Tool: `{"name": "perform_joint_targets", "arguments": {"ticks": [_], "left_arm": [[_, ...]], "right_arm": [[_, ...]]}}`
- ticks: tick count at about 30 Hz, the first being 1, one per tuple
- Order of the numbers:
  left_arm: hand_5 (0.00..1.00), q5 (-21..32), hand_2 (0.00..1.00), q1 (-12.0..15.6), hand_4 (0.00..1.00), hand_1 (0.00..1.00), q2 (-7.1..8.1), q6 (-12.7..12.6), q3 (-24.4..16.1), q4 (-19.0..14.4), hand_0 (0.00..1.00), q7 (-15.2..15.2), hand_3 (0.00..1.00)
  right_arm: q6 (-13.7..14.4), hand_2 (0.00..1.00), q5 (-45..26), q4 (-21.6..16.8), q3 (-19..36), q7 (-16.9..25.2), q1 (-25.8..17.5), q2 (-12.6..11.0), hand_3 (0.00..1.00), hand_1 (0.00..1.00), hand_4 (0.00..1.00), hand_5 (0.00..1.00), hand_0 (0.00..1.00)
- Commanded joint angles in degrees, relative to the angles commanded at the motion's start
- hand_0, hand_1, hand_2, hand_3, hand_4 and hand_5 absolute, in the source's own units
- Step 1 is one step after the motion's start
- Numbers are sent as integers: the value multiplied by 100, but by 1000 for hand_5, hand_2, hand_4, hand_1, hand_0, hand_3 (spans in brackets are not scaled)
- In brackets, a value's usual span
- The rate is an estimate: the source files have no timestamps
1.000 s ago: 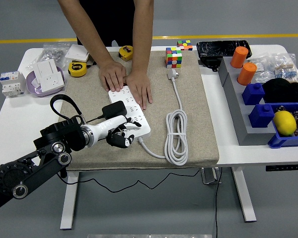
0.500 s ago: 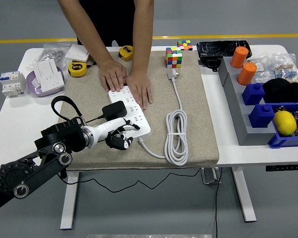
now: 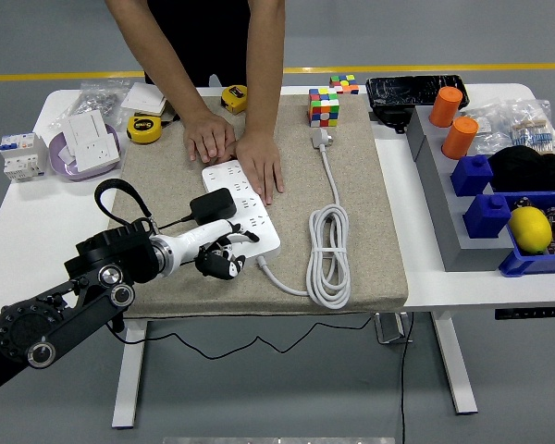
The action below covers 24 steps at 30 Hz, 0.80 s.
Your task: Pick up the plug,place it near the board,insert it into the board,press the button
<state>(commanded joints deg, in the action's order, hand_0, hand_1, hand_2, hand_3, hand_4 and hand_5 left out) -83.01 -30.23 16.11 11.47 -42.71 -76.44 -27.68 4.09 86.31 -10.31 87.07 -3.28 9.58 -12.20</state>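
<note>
A white table (image 3: 23, 231) carried a beige felt mat (image 3: 361, 194), where a person's two hands (image 3: 236, 153) pressed flat on the far end of a white multi-socket power board (image 3: 245, 208). The robot's white left hand (image 3: 220, 254) hovered at the board's near end, fingers curled and holding nothing. A black plug adapter (image 3: 213, 205) sat on the board's left edge.

Left arm reaching in over the table (image 3: 18, 236), left hand (image 3: 219, 252) fingers curled, beside the person's flat hands (image 3: 236, 153)
</note>
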Motion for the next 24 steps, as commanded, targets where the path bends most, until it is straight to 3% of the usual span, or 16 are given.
{"name": "perform_joint_targets", "arguments": {"ticks": [24], "left_arm": [[2,-197,160,-46,375,13,-41,-49,50,2,116,-97,837]], "right_arm": [[2,736,-16,0,6,8,28,12,744,837,998,863,998]]}}
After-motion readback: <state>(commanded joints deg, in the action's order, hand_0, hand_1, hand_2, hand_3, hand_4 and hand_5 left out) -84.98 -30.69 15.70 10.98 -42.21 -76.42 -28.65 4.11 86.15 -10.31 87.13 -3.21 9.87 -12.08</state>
